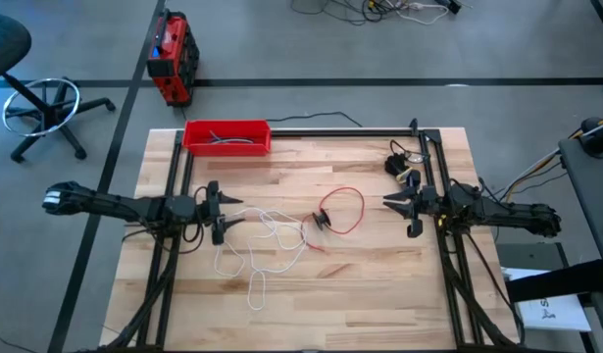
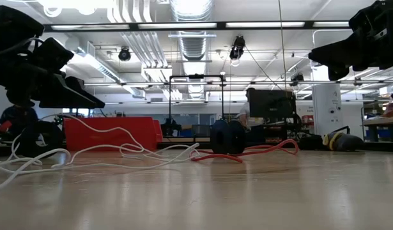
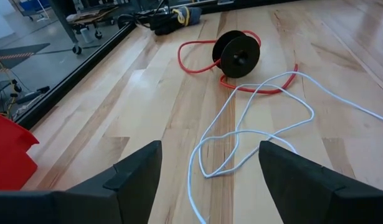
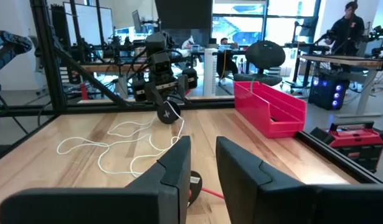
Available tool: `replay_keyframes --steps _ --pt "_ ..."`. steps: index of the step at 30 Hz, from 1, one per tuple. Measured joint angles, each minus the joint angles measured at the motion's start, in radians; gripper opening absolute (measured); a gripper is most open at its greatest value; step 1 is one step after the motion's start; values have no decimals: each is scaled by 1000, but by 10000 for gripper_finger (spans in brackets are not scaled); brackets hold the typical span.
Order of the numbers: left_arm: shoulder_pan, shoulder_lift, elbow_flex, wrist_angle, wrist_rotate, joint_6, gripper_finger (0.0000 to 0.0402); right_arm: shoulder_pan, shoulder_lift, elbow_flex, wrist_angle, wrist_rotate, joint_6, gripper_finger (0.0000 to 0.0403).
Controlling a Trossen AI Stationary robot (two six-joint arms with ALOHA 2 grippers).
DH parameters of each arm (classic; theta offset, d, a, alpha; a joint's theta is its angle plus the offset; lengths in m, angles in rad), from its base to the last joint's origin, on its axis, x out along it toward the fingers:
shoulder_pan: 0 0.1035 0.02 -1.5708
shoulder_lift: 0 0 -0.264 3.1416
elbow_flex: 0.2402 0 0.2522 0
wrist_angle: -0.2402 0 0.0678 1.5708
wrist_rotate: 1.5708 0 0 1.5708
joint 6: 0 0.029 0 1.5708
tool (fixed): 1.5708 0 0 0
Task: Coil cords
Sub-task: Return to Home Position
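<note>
From above, a pale plank table (image 1: 379,294) fills the middle of the frame. Two thin limp cords are seen at its centre: a white cord (image 1: 281,230) in loose loops at centre left, and a red cord (image 1: 361,211) in one ring at centre right, with one round black spool (image 1: 323,219) at its left edge. One red plastic tray (image 1: 262,137) sits at the upper left edge. The left gripper (image 1: 226,211) is at the left, just left of the white loops. The right gripper (image 1: 404,216) is at the right, apart from the red ring. Smooth bare wood fills most of the lower half.

At table height, the spool (image 2: 228,137) stands on edge at centre. The white cord arches up off the table at the left, and both grippers are raised in the upper corners.

In the left wrist view, the dark fingers (image 3: 138,174) are spread wide and hold nothing.

In the right wrist view, the fingers (image 4: 172,168) are parted by a narrow gap and hold nothing.
</note>
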Motion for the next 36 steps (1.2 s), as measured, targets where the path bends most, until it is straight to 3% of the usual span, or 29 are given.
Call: replay_keyframes --steps 24,36 --pt "0 0 0 0 0 0 220 0 0 0 0 0 0 39" --pt "0 0 0 0 0 0 220 0 0 0 0 0 0 58"
